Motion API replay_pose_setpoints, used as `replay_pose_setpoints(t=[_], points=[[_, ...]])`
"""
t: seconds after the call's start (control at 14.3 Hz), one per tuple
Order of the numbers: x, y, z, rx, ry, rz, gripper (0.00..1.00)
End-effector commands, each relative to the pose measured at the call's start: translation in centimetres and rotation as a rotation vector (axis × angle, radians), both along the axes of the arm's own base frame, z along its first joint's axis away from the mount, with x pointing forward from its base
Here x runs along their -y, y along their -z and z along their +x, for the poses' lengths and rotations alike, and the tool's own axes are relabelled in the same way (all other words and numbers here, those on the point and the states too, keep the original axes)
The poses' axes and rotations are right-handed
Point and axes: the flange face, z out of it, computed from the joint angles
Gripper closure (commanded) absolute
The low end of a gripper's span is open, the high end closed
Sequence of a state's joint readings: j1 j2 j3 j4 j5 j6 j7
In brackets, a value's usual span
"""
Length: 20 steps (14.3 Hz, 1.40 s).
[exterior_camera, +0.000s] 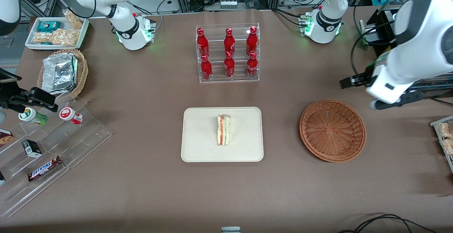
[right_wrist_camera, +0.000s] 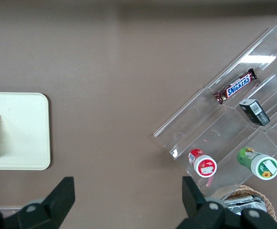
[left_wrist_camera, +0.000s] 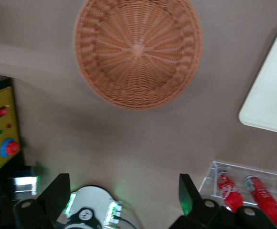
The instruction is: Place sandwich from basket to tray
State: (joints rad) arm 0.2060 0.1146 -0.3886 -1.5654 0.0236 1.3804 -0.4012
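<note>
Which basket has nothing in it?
The round reddish-brown basket near the robot's open hand has nothing in it. The lighter tan basket holds foil packs.

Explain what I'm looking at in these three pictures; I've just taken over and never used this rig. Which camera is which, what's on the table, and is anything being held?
Two white robot arms share a brown table. The front view faces them. The other two pictures come from cameras on their wrists.

The sandwich lies on the cream tray. The round wicker basket is empty. The bottle rack stands farther from the front camera than the tray.

The working arm's gripper is open and holds nothing. It hangs above bare table near the basket, toward the working arm's end.
</note>
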Motion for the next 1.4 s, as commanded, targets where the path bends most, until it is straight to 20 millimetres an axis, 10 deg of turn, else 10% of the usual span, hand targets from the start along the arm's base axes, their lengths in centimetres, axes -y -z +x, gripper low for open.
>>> replay_pose_setpoints(t=[0.0, 0.7, 1.33], points=[[-2.3, -2.5, -1.0, 0.004, 0.054, 0.005, 0.0], [-5.1, -9.4, -1.5, 0.133, 0.131, -0.026, 0.0], [-4.7, -7.8, -4.4, 0.13, 0.128, -0.011, 0.0]])
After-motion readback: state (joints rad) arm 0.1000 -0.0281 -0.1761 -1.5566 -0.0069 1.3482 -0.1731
